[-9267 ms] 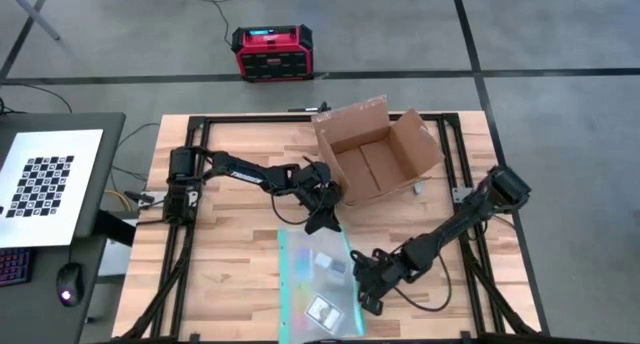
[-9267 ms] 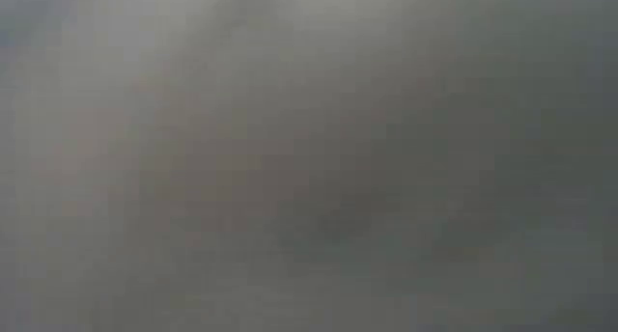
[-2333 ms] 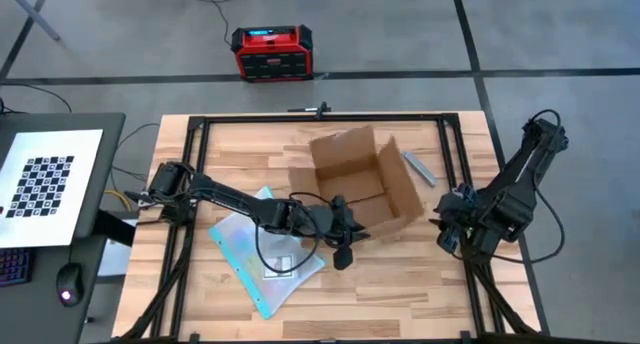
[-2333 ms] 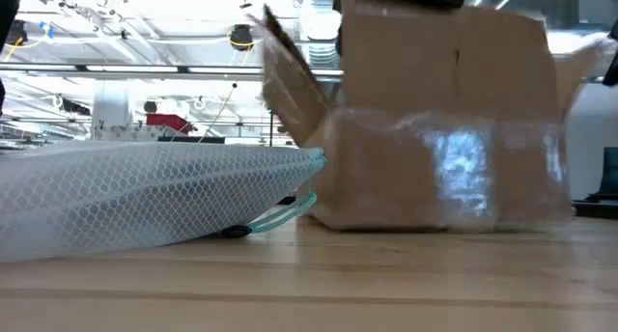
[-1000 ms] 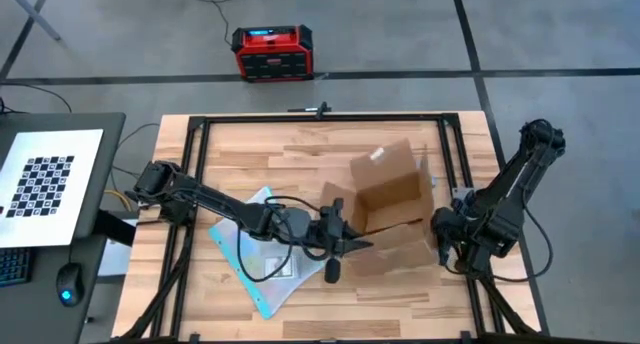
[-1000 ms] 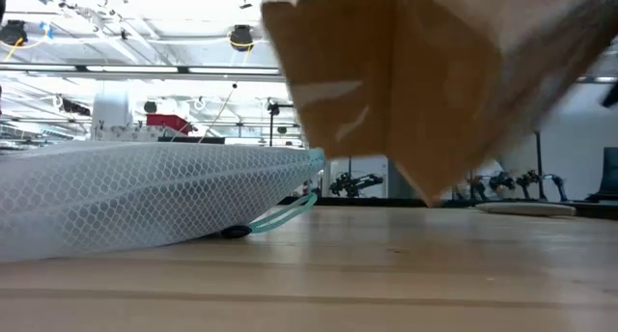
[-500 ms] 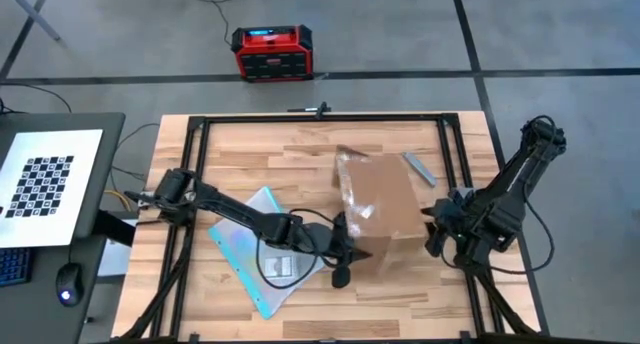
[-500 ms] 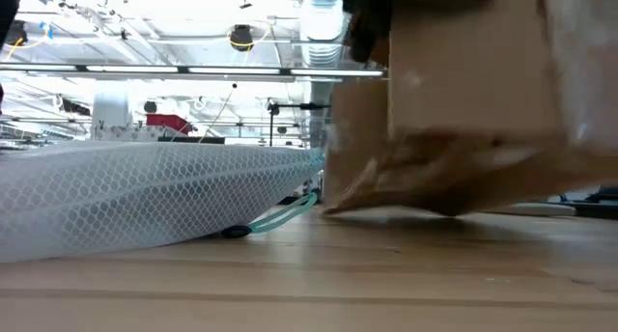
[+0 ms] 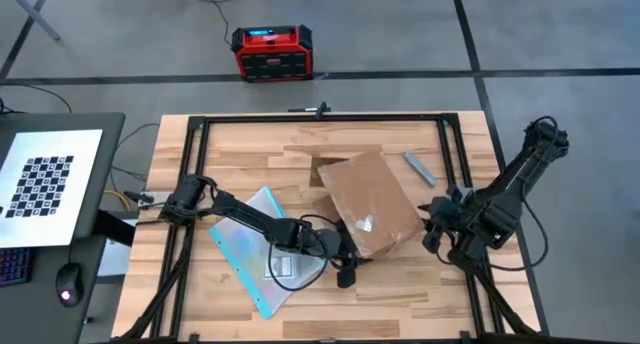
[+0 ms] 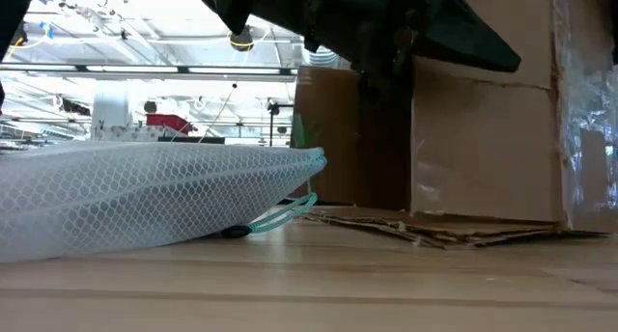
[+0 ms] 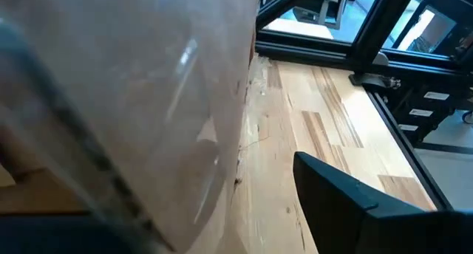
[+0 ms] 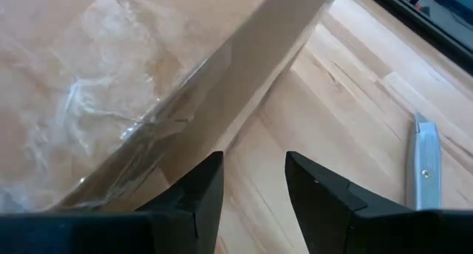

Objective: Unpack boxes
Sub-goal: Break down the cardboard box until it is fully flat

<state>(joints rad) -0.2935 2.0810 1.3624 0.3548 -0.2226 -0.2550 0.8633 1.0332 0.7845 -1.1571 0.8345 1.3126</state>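
A: Item one, left gripper [image 9: 343,262]?
B: Lower centre of the high view, at the near left corner of the cardboard box [image 9: 366,203]. Fingers parted, clasping nothing; one finger [image 11: 347,198] stands clear of the box's taped side.

A: Item two, right gripper [image 9: 432,227]?
B: Right of centre, just beside the box's right edge. Fingers [image 12: 198,198] slightly apart, nothing between them.

A: The box?
B: Centre of the wooden table [image 9: 240,164], on its side, open end facing left, one flap flat beneath.

A: Remainder?
B: Teal-edged mesh pouch [image 9: 262,249] left of the box, under the left arm; grey utility knife [image 9: 418,167] upper right of it.
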